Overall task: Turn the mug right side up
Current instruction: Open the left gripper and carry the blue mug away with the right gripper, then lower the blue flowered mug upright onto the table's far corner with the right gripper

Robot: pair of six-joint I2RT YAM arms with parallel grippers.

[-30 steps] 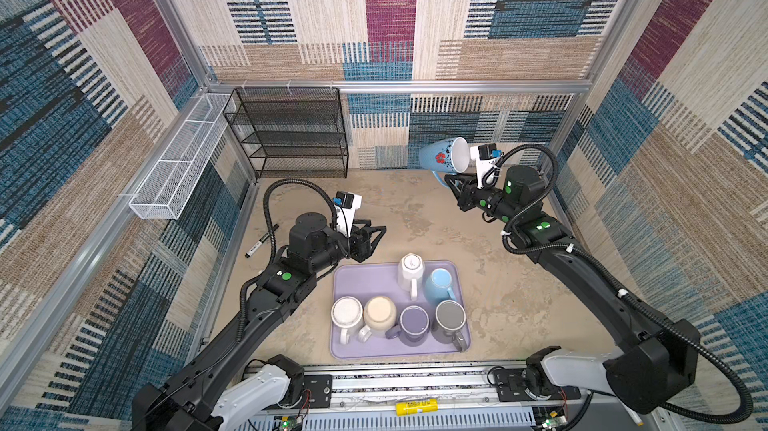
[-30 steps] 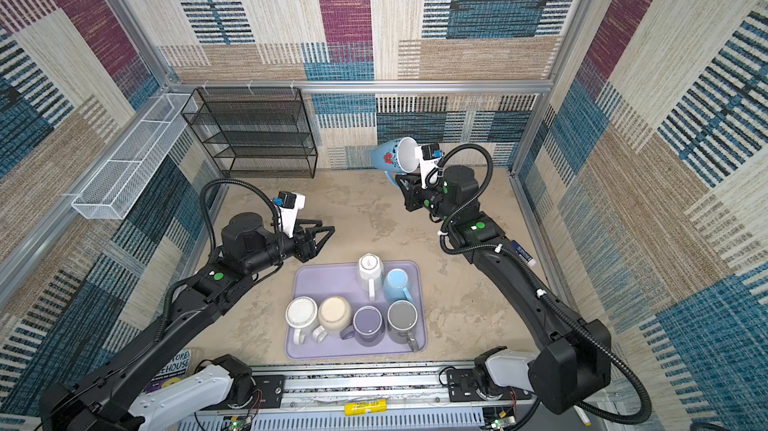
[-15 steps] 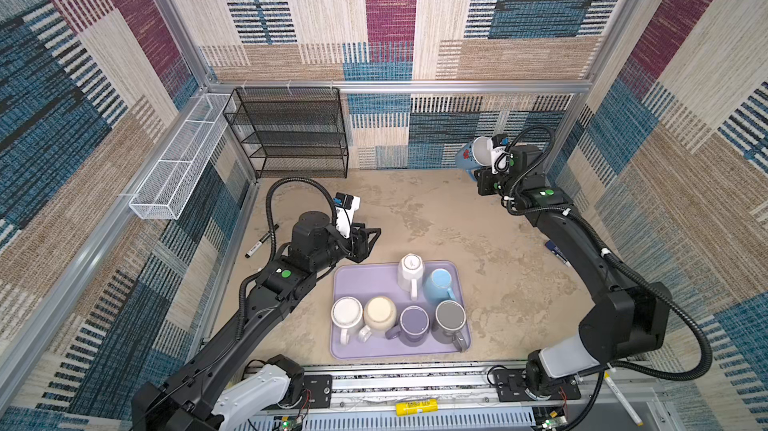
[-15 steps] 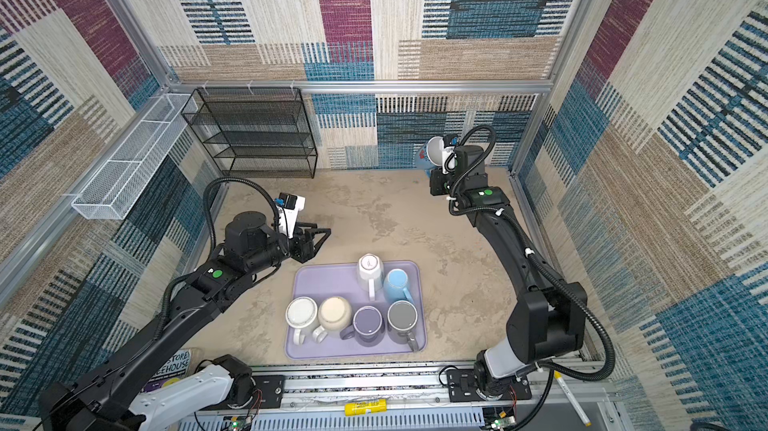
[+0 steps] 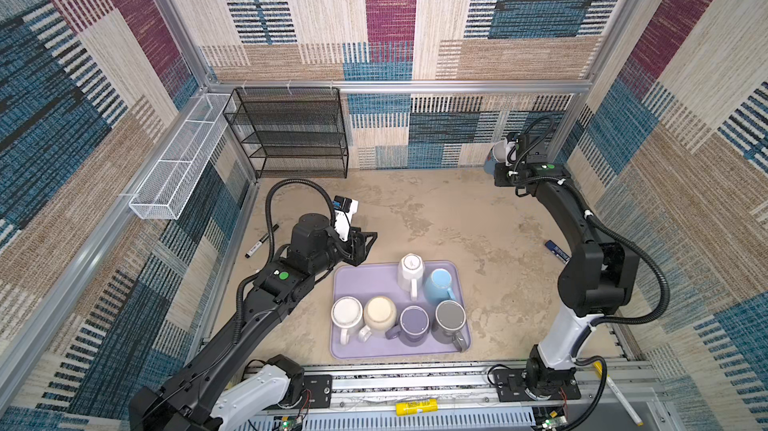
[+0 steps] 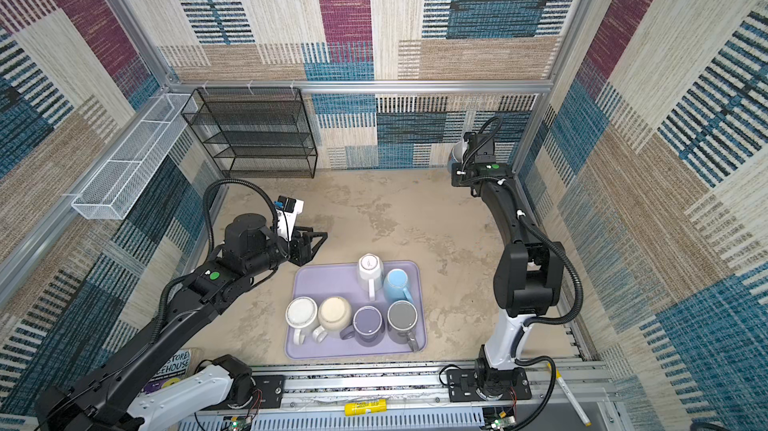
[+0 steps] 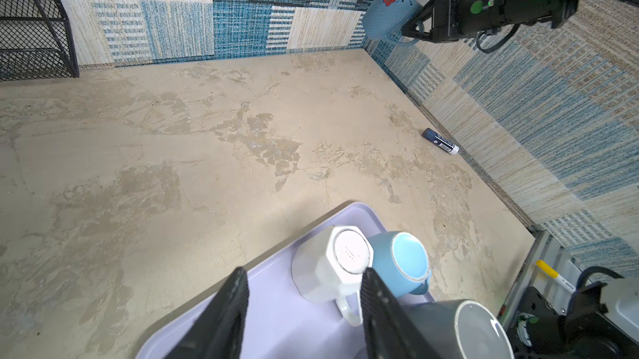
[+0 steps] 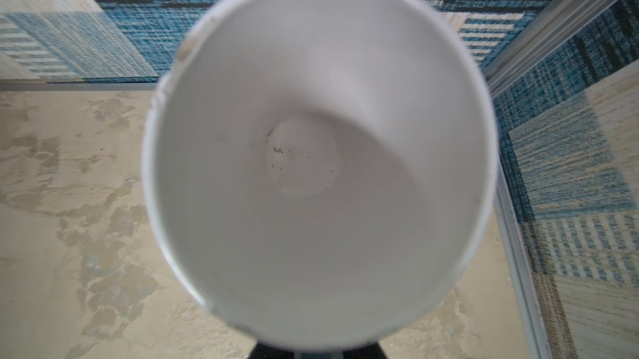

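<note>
Tabletop (image 5: 457, 217) mottled beige, walls (image 5: 415, 13) patchwork carpet

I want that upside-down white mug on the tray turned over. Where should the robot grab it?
Take the white mug by its handle, probably: a thin loop jutting out from the wide body. Come from the bare left part of the purple tray, because the light blue mug crowds the other side.

Both top views overhead, whole scene; left wrist toward tray (image 7: 283, 326); right wrist into mug (image 8: 311, 167)
</note>
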